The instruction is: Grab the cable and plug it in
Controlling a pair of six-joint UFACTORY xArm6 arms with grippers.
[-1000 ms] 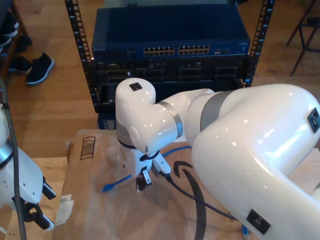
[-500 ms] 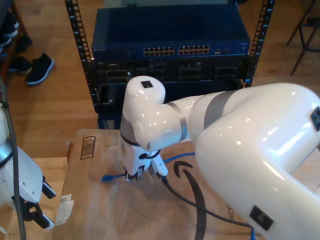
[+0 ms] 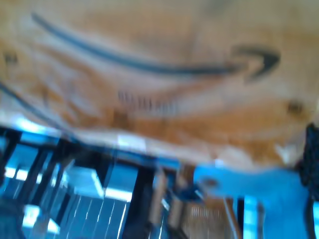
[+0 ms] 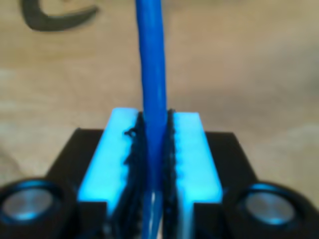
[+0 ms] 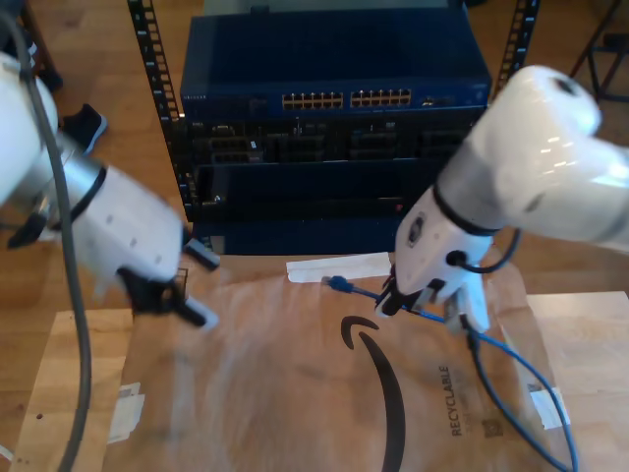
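The thin bright blue cable (image 4: pixel 152 74) is squeezed between the light blue pads (image 4: pixel 192 154) of my second gripper (image 5: pixel 393 298), at the exterior view's right. Its small blue plug (image 5: pixel 337 284) is held well above the brown paper sheet (image 5: pixel 275 393) on the surface, near the dark blue rack box (image 5: pixel 334 59). My first gripper (image 5: pixel 187 285) is blurred at the exterior view's left; its fingers are apart
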